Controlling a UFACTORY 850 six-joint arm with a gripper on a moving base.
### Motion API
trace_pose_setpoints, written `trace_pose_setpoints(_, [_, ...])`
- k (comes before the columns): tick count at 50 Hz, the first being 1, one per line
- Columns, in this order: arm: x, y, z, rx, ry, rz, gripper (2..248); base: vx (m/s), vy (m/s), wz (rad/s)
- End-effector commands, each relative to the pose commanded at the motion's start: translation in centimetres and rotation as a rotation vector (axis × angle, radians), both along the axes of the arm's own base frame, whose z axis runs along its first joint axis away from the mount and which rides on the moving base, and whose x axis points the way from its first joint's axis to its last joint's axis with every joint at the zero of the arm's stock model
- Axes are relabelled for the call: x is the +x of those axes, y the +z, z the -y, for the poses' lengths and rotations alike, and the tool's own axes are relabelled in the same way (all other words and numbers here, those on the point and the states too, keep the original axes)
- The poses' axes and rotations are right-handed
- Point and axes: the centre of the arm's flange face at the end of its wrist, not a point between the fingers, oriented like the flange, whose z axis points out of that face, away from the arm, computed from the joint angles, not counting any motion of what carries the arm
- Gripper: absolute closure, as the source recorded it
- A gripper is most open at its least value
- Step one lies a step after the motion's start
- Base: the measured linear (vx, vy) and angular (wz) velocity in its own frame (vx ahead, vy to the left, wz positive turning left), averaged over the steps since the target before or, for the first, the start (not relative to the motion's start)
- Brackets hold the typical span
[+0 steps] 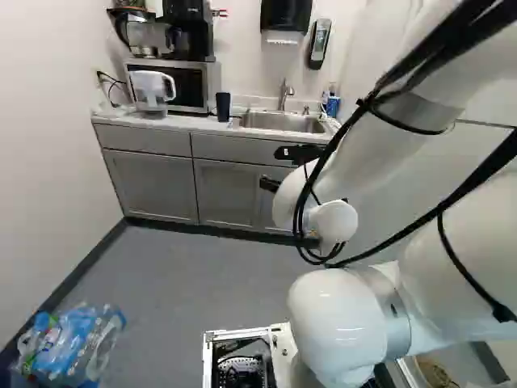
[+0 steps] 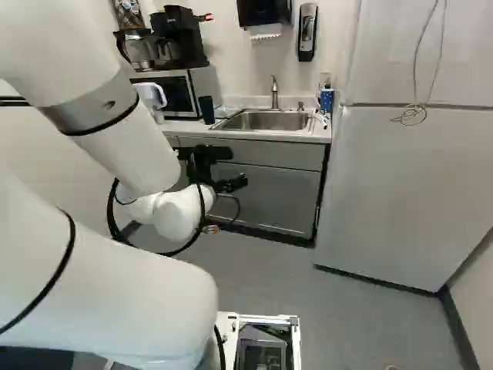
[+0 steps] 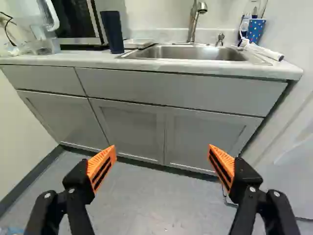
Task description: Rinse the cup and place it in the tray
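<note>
Dark blue cup [image 3: 113, 32] upright on bench [image 3: 49, 59], roughly midway along its length, set back from front edge, near microwave [image 3: 73, 19] and sink [image 3: 183, 53]. Pale flat dish [image 3: 138, 43], possibly tray, beside it. End effector [image 3: 162, 150] released, fingers wide apart, holding nothing. Likely step: approaching cup. Next calls for rising above front edge, reaching forward, straddling cup.
</note>
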Motion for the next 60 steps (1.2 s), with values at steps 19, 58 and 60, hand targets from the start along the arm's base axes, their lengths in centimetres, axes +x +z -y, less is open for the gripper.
trace_pose_setpoints(19, [2.3, 2.3, 0.0, 0.000, 0.000, 0.058, 3, 0.000, 0.000, 0.000])
trace_pose_setpoints(58, [6.5, 6.2, 0.0, 0.000, 0.000, 0.118, 3, 0.000, 0.000, 0.000])
trace_pose_setpoints(60, [6.7, 6.3, 0.0, 0.000, 0.000, 0.118, 3, 0.000, 0.000, 0.000])
